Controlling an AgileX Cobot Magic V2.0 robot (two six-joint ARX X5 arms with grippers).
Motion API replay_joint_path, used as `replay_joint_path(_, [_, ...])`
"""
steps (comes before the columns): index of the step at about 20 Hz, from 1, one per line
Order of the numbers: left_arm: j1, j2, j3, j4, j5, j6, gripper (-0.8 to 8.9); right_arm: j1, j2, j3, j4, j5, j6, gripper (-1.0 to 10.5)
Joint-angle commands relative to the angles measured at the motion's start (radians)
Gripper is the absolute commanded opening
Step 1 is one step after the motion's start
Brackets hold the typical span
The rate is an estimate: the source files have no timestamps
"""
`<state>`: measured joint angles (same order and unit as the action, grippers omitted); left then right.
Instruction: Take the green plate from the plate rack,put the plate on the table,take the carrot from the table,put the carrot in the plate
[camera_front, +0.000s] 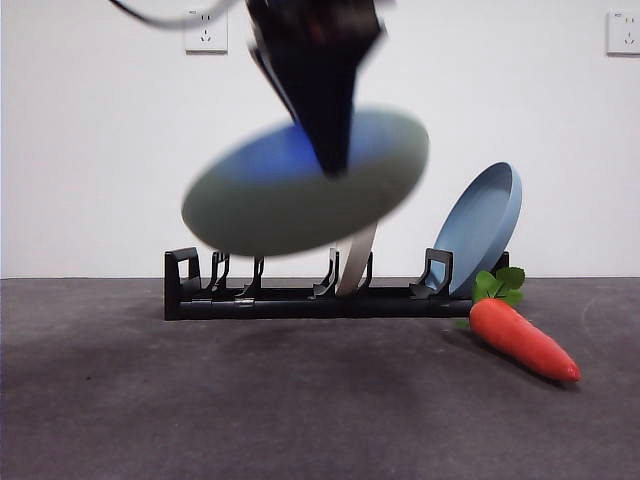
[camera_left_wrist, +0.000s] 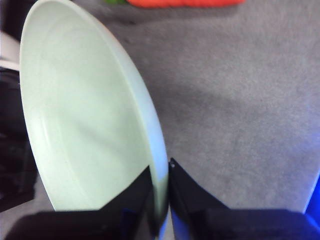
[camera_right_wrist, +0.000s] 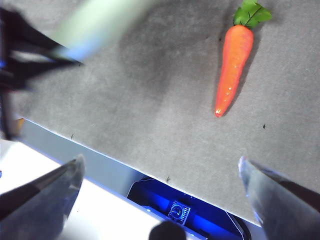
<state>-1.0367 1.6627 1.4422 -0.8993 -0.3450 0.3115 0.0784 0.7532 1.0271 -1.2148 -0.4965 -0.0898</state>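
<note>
One dark grey table (camera_front: 200, 410) under a white wall (camera_front: 90, 150) with two sockets (camera_front: 205, 32). Three plates: green plate (camera_front: 300, 190) clamped at its rim in left pincer (camera_left_wrist: 161, 200), raised above rack (camera_front: 300, 295); white plate (camera_front: 355, 262) and blue plate (camera_front: 482, 225) slotted below. One carrot (camera_front: 522, 338) lying beyond. Right pincer (camera_right_wrist: 160, 175) spread wide, holding nothing.

Black tapered gripper (camera_front: 332, 165), dark cable (camera_front: 150, 17)
</note>
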Motion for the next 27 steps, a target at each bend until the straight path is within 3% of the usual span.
replay_joint_path(1, [-0.011, 0.063, -0.004, 0.029, -0.016, 0.01, -0.06, 0.002, -0.001, 0.005, 0.003, -0.002, 0.006, 6.6])
replay_joint_path(7, [-0.012, 0.169, -0.048, 0.074, -0.016, 0.003, -0.06, 0.002, -0.001, 0.005, 0.003, -0.002, 0.006, 6.6])
replay_joint_path(15, [-0.037, 0.174, -0.312, 0.271, -0.014, -0.028, -0.08, 0.002, 0.0, 0.005, 0.019, -0.002, 0.006, 6.6])
replay_joint_path(17, [-0.038, 0.174, -0.341, 0.278, 0.036, -0.055, 0.01, 0.002, 0.0, 0.005, 0.019, -0.002, 0.006, 6.6])
replay_joint_path(18, [-0.038, 0.174, -0.343, 0.274, 0.078, -0.066, 0.12, 0.002, 0.002, 0.005, 0.02, -0.002, 0.007, 6.6])
replay_joint_path(22, [-0.039, 0.174, -0.343, 0.274, 0.163, -0.11, 2.55, 0.002, 0.016, 0.005, 0.019, -0.002, 0.014, 6.6])
replay_joint_path(27, [-0.037, 0.144, -0.341, 0.275, 0.163, -0.135, 2.6, 0.002, 0.035, 0.005, 0.026, -0.001, 0.014, 6.6])
